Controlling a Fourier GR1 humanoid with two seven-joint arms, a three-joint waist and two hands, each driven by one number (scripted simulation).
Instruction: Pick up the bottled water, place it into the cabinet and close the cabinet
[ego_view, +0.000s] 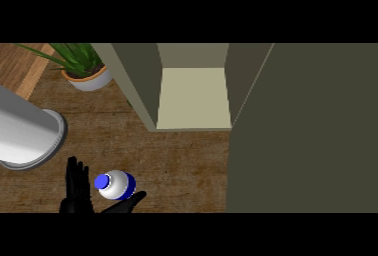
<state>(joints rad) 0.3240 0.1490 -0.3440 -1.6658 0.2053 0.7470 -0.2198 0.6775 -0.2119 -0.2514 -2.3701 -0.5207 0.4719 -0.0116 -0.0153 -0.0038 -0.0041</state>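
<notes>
A: What takes up most of the view?

B: The cabinet (193, 90), at the far middle and right. Its door (310, 130) stands open and fills the whole right side, down to the near edge. Inside, a pale shelf (193, 97) shows between the walls.

A: And what does it stand on?

B: A brown wooden counter (177, 160). At the left edge stands a big grey cylinder (26, 132) upright, its round base at the right and near.

A: Anything else up there?

B: A plant (83, 62) in a white pot at the far left, just left of the cabinet.

A: Where is the bottle?

B: The bottle (115, 185) stands upright on the counter at the near left, seen from above: white body, blue cap. It is well apart from the cabinet.

A: And the hand?

B: The left hand (77, 192) comes in from the near edge, spread wide, fingers straight up on the bottle's left, thumb (129, 201) out under its near right side. It wraps nothing. The right hand does not show.
</notes>
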